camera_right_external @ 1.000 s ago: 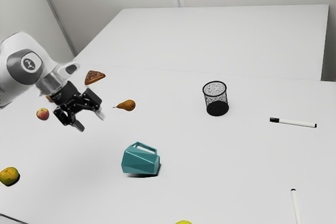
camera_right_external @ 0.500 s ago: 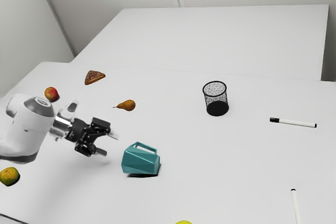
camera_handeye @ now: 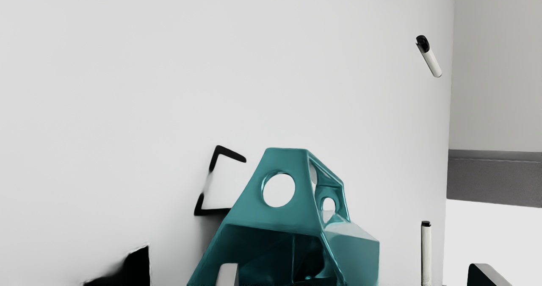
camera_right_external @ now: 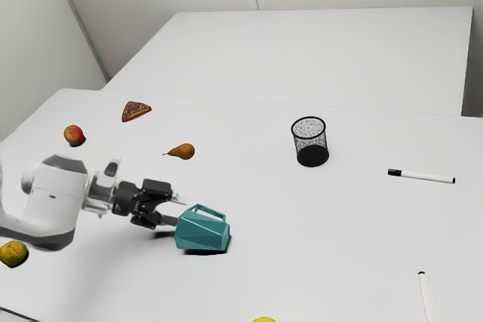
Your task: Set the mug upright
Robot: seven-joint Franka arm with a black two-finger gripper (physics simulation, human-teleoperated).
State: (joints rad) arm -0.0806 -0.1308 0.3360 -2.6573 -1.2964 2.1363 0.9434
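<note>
Mug (camera_right_external: 202,231) lying sideways, pincer (camera_right_external: 177,212) spread beside it

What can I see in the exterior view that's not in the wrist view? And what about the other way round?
Exterior view: the pear, the pizza slice, the red apple, the green-and-orange fruit, the black mesh cup and the robot's white arm.

Wrist view: the round holes in the teal mug and its dark, hollow inside.

Both: the mug, the claw with its fingers apart, the table, and two white markers.
</note>
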